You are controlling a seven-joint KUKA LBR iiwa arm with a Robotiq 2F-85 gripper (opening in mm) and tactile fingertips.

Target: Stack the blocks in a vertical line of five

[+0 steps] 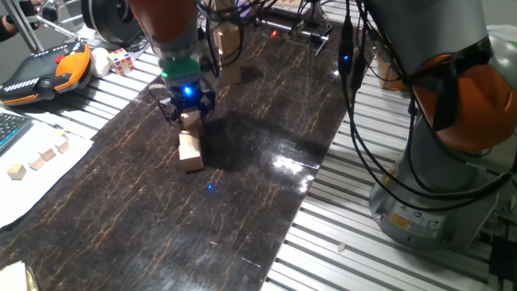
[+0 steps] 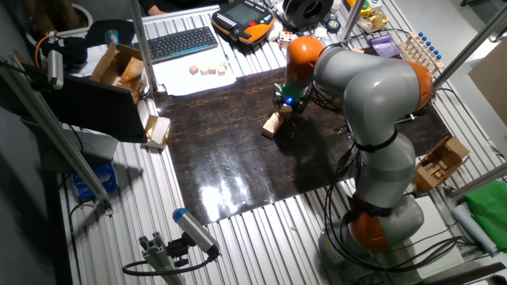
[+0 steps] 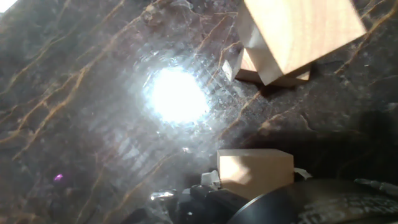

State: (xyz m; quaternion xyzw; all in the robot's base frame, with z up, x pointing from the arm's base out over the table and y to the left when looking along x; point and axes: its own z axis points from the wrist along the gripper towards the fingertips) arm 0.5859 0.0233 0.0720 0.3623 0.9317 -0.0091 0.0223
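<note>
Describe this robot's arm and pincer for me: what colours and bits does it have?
The arm is built of fat, rounded silver-grey segments with orange bands at the joints. Black cables hang loosely alongside it. The pincer is small and dark, under a green ring, with a blue light glowing on it.

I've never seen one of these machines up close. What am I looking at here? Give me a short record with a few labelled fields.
machine: one robot arm with grey links and orange joints
gripper: low over the dark mat, shut on a pale wooden block
stack: pale wooden blocks piled beside and below the gripper; exact count unclear
surface: dark marbled mat on a slatted metal table
nearby: Rubik's cube, small pale cubes on white paper, keyboard, orange-and-black handheld controller
progress: five-high stack not visible yet
</note>
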